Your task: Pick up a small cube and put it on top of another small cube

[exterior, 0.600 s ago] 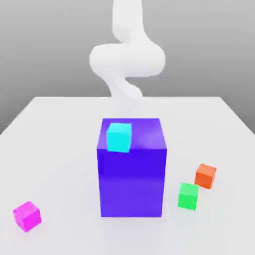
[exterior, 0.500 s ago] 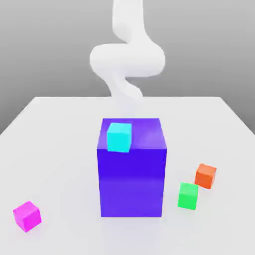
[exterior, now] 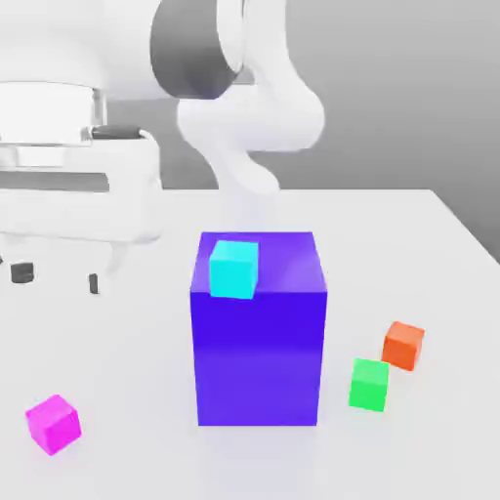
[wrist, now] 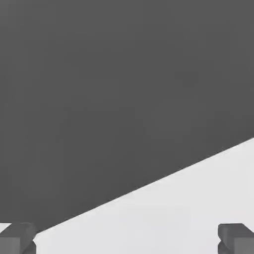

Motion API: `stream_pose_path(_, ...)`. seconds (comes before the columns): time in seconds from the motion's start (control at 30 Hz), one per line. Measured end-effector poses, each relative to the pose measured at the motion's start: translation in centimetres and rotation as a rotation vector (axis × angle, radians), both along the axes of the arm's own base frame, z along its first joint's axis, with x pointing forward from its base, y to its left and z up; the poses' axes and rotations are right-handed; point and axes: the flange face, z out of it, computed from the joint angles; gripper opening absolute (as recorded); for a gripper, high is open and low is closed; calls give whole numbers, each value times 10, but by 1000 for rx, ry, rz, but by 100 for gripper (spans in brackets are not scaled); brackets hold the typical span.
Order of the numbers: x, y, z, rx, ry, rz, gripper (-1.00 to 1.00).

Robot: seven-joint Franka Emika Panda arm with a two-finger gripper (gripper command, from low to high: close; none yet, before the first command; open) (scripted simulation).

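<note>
The small magenta cube (exterior: 53, 424) rests on the white table (exterior: 127, 361) near the front, at the exterior view's left. My gripper (exterior: 57, 277) hangs well above the table at that view's left, higher than the cube and farther back. Its two dark fingertips (exterior: 21, 271) stand wide apart with nothing between them. In the hand view the gripper (wrist: 126, 240) is open, and between the fingertips (wrist: 17, 239) lies bare table surface (wrist: 188, 208) against a dark background. A cyan cube (exterior: 234, 269) sits on top of the big blue-violet block (exterior: 259, 342).
The tall blue-violet block stands in the middle of the table. A green cube (exterior: 370, 384) and an orange cube (exterior: 403, 345) lie beside it at the exterior view's right. The arm's white links (exterior: 249, 107) rise behind the block.
The hand has swung into the exterior view's upper left, large and close to the camera, where before only the arm behind the block showed. None of the cubes has moved.
</note>
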Motion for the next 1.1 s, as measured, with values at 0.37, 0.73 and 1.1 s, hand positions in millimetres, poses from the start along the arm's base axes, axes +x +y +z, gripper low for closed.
stream_pose_path(0.37, -61, -64, -184, 36, 234, -196, 0)
stream_pose_path(0.73, -63, -64, -209, 37, 238, -199, -100)
stream_pose_path(1.1, -3, -13, -141, 18, 279, 110, -100)
